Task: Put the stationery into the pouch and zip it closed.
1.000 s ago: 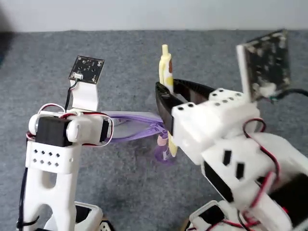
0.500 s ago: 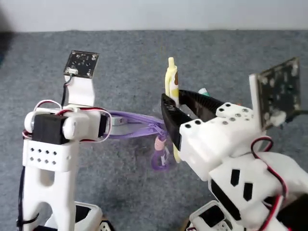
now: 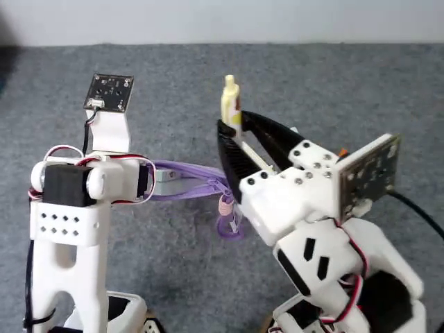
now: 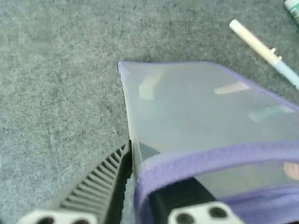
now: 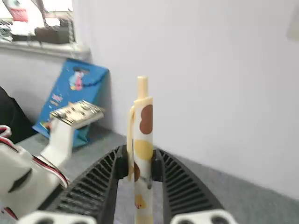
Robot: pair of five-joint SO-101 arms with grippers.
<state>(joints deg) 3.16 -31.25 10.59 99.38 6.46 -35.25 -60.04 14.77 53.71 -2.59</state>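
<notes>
The pouch [image 4: 201, 121] is clear plastic with a purple zip edge. My left gripper [image 4: 133, 156] is shut on that edge and holds the pouch [image 3: 191, 182] above the grey carpet, with its purple zip loop [image 3: 229, 225] hanging down. A yellow pen [image 5: 141, 140] with brown spots stands upright, and my right gripper [image 5: 140, 163] is shut on it. From above, the right gripper [image 3: 234, 142] holds the pen [image 3: 230, 104] just beside the pouch's open end. Its lower tip is hidden behind the jaws. A white pen [image 4: 259, 44] lies on the carpet beyond the pouch.
A green item [image 4: 293, 6] lies at the carpet's far side near the white pen. The right arm's camera board [image 5: 74, 112] shows close beside the right gripper. A blue bag [image 5: 70, 100] leans against the white wall behind.
The right arm has turned its wrist, and its camera board swung down toward the front. The yellow pen shifted slightly left and tipped more upright. The left arm edged left, still holding the pouch.
</notes>
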